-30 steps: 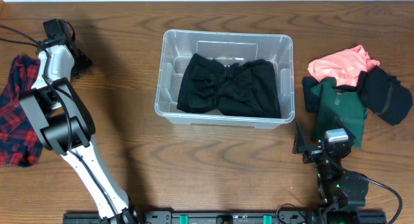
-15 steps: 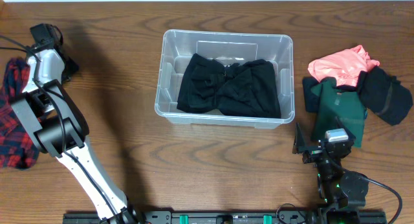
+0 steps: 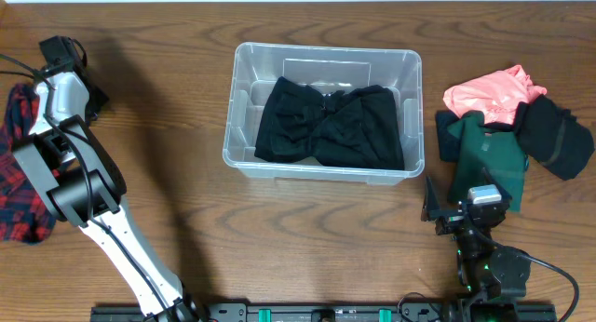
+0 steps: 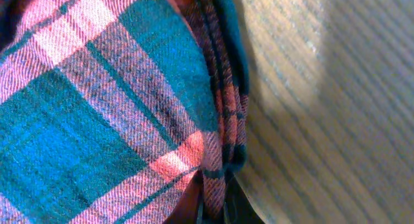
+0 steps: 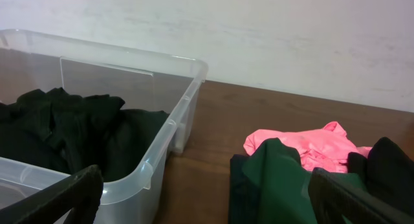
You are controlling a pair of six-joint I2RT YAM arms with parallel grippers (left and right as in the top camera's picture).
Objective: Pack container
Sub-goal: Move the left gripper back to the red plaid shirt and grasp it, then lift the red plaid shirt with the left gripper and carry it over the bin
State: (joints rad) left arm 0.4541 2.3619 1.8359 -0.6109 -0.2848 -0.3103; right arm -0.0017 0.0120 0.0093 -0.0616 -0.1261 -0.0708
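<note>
clear rectangular plastic bin (image 3: 326, 48): table centre, long axis 9-to-3, black garment (image 3: 331, 127) inside. red plaid cloth (image 3: 17, 187): bin's 9 o'clock, nearest left gripper (image 3: 56, 54), finger spread not discernible. right gripper (image 5: 207, 204): fingers wide, empty, bin's 5 o'clock.

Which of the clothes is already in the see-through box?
The black garment filling the container. The plaid cloth, pink top, green garment and smaller black piece all lie out on the table.

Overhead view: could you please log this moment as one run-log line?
left gripper at plaid cloth | right gripper open | container holds black garment
</note>
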